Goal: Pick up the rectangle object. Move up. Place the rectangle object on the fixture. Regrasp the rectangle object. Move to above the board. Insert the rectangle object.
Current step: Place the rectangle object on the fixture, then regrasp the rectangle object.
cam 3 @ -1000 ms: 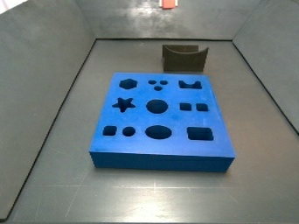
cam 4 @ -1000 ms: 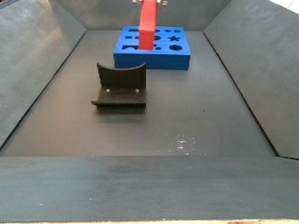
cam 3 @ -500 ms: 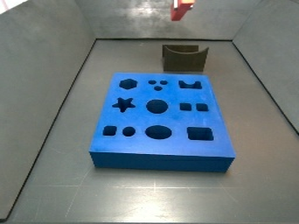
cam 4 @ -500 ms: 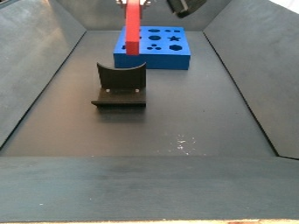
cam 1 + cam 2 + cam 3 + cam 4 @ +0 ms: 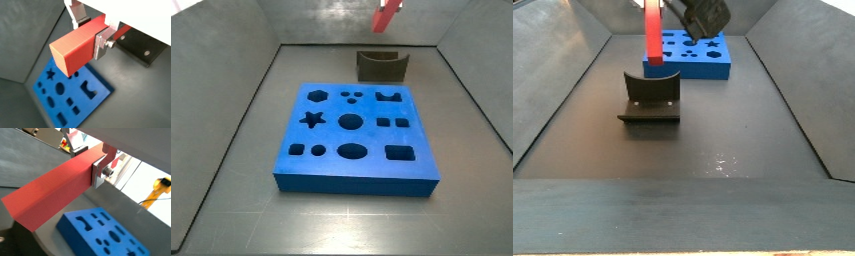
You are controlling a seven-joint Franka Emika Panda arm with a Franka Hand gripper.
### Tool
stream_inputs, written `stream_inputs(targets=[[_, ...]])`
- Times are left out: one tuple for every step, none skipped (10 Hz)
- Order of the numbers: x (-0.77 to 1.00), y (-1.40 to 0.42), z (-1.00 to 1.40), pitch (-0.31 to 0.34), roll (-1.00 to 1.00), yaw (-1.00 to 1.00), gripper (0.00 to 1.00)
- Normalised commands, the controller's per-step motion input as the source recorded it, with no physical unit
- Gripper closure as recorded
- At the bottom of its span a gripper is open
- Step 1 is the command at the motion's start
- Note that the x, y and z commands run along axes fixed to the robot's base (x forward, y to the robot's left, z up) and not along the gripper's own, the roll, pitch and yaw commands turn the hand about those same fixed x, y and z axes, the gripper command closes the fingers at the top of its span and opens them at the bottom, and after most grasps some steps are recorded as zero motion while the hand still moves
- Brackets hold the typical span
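Red-orange and smooth, the rectangle object (image 5: 79, 46) hangs clamped in the gripper (image 5: 90, 30) of a Franka arm, high over the dark floor of the walled work cell; in both wrist views the silver finger plates (image 5: 99, 170) press flat against its sides near one end, so the grasp looks firm. In a side view the rectangle object (image 5: 652, 35) stands close to upright in the air above the fixture (image 5: 651, 100), its lower end clear of the notch and not touching it, while the gripper's dark body sits just beside its upper part. The step in hand is judged to be the carry toward the fixture (the pick-up and lift appear done), with the placing not yet made. The next move would call for lining the bar's lower end over the U-shaped notch and lowering it straight, since a slight tilt, hinted at in a side view where only the bar's lower end (image 5: 385, 16) shows at the frame's edge, could catch it on the notch's rim. The board (image 5: 356, 130) lies flat in mid-floor, well apart from the fixture (image 5: 381, 65), its star, hexagon, round and square cut-outs all open. Nothing stands between the bar and the fixture; only the grey side walls (image 5: 553, 70) close in the space.
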Motion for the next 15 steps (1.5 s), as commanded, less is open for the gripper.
stream_inputs(targets=[[0.06, 0.04, -0.01, 0.068, -0.32, -0.21, 1.0], [0.06, 0.03, -0.01, 0.033, -0.22, -0.2, 1.0], [0.09, 0.12, -1.0, 0.038, -0.1, -0.22, 1.0], [0.1, 0.13, -1.0, 0.007, -0.08, -0.19, 1.0], [0.12, 0.12, -1.0, -0.008, -0.07, -0.18, 1.0], [0.12, 0.11, -1.0, -0.042, -0.06, -0.14, 1.0], [0.12, 0.1, -1.0, -0.069, -0.06, -0.11, 1.0], [0.11, 0.08, -0.89, -0.099, -0.05, -0.08, 1.0], [0.1, 0.06, -0.72, -0.113, -0.06, -0.06, 1.0], [0.08, 0.03, -0.49, -0.117, -0.07, -0.02, 1.0], [0.07, 0.03, -0.39, -0.117, -0.06, -0.01, 1.0], [0.07, 0.01, -0.18, -0.106, -0.06, 0.02, 1.0], [0.0, 0.0, 0.0, 0.0, 0.0, 0.0, 0.0], [0.0, 0.0, 1.0, 0.066, 0.02, 0.04, 0.0], [-0.01, 0.0, 1.0, 0.07, 0.02, 0.03, 0.0]])
